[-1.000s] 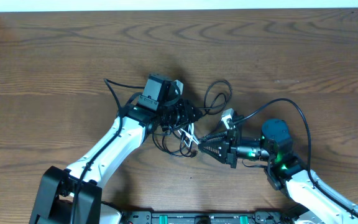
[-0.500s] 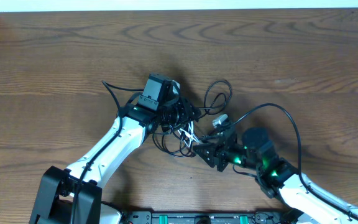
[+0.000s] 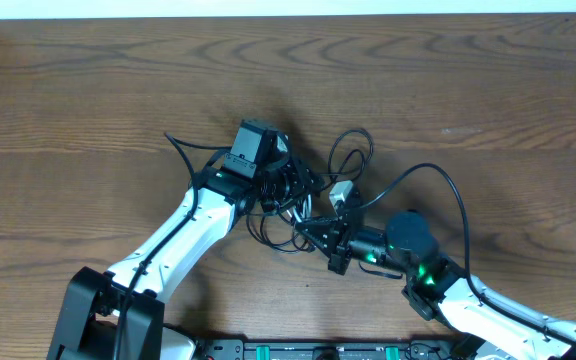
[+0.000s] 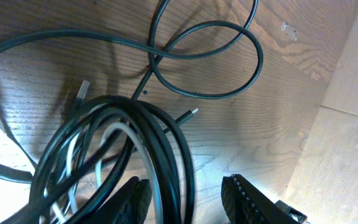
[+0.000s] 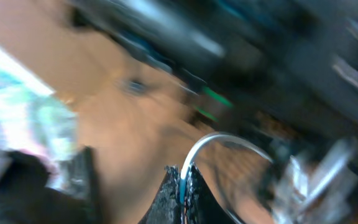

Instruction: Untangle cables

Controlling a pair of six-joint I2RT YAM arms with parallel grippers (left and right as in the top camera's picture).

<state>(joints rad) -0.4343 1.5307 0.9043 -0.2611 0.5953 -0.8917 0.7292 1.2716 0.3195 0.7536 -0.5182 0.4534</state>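
The cables (image 3: 290, 192) lie bunched mid-table, with a black loop (image 3: 352, 150) spreading to the right. In the left wrist view, black cords (image 4: 166, 143) and a white cord (image 4: 126, 132) coil together, and a small plug tip (image 4: 192, 112) points right. My left gripper (image 4: 188, 198) is open, its jaws on either side of the black coil strands. My right gripper (image 3: 313, 232) sits at the bunch's lower right. The right wrist view is blurred, but it shows my right gripper (image 5: 183, 186) shut on the white cord (image 5: 219, 138). A white part of the gripper lies beside it.
The wooden table (image 3: 488, 90) stretches around the bunch. The thick black wire of the right arm (image 3: 438, 175) arches over the table to the right. A pale board edge (image 4: 347, 124) shows at the right of the left wrist view.
My right gripper has swung left and turned toward the bunch, still pinching the white cord. The white part of the gripper has shifted left. The left arm has hardly moved.
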